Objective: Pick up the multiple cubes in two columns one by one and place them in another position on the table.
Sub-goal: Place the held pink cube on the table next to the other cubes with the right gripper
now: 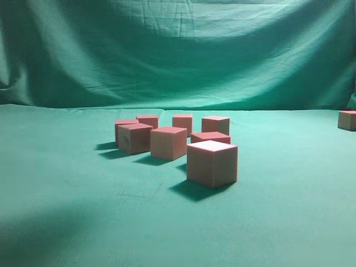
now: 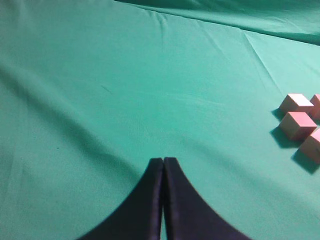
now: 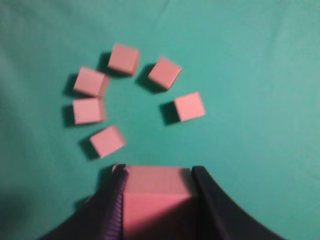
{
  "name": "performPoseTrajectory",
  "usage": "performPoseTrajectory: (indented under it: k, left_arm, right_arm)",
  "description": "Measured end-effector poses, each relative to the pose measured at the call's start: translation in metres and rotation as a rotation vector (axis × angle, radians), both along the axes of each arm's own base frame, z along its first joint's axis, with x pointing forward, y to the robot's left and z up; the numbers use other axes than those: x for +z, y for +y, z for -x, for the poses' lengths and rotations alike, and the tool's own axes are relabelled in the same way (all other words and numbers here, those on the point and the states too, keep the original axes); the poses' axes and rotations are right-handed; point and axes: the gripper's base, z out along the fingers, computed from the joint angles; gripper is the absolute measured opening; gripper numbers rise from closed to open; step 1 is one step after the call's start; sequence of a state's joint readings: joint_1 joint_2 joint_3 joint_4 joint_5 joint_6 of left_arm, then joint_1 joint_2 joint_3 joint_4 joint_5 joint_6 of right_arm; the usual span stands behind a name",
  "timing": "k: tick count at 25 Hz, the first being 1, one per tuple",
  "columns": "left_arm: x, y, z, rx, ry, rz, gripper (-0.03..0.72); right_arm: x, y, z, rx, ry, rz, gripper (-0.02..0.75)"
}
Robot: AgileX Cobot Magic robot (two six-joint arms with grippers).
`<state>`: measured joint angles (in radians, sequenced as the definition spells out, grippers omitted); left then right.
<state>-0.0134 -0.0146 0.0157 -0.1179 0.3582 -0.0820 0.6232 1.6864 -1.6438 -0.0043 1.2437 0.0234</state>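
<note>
Currently, the right gripper (image 3: 157, 200) is clamped on one cube (image 3: 156, 192), held above the table (image 1: 67, 194). Six loose cubes (image 3: 122, 95) lie in an arc beyond the held cube. The left gripper (image 2: 163, 165) has its fingers pressed together, left of the cubes.

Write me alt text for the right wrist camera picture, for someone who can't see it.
The right gripper holds a pinkish-red cube between its dark fingers, seen from above. Below it, six more cubes lie in a loose ring on the green table. The image is slightly blurred.
</note>
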Motion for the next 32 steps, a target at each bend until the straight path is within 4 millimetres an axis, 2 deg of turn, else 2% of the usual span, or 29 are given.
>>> performPoseTrajectory:
  k: [1,2,3,7,13,17,21,26,32]
  left_arm:
    - [0.000,0.000,0.000,0.000,0.000,0.000,0.000]
    - [0.000,0.000,0.000,0.000,0.000,0.000,0.000]
    - [0.000,0.000,0.000,0.000,0.000,0.000,0.000]
    - [0.000,0.000,0.000,0.000,0.000,0.000,0.000]
    - [0.000,0.000,0.000,0.000,0.000,0.000,0.000]
    - [0.000,0.000,0.000,0.000,0.000,0.000,0.000]
    - [0.000,0.000,0.000,0.000,0.000,0.000,0.000]
    - [0.000,0.000,0.000,0.000,0.000,0.000,0.000]
    - [0.000,0.000,0.000,0.000,0.000,0.000,0.000]
  right_arm:
    - [-0.007,0.006,0.013,0.045,0.022,0.021,0.262]
    - [-0.007,0.006,0.013,0.045,0.022,0.021,0.262]
    - [-0.027,0.015,0.033,0.146,0.063,0.073,0.262]
    - [-0.063,0.040,0.073,0.380,0.109,0.158,0.262]
    - [-0.100,0.077,0.105,0.650,0.111,0.224,0.262]
    - [-0.125,0.097,0.110,0.727,0.099,0.239,0.262]
    - [-0.144,0.104,0.103,0.751,0.074,0.275,0.262]
    - [-0.158,0.109,0.097,0.784,0.046,0.301,0.262]
    - [-0.159,0.114,0.094,0.795,-0.005,0.274,0.262]
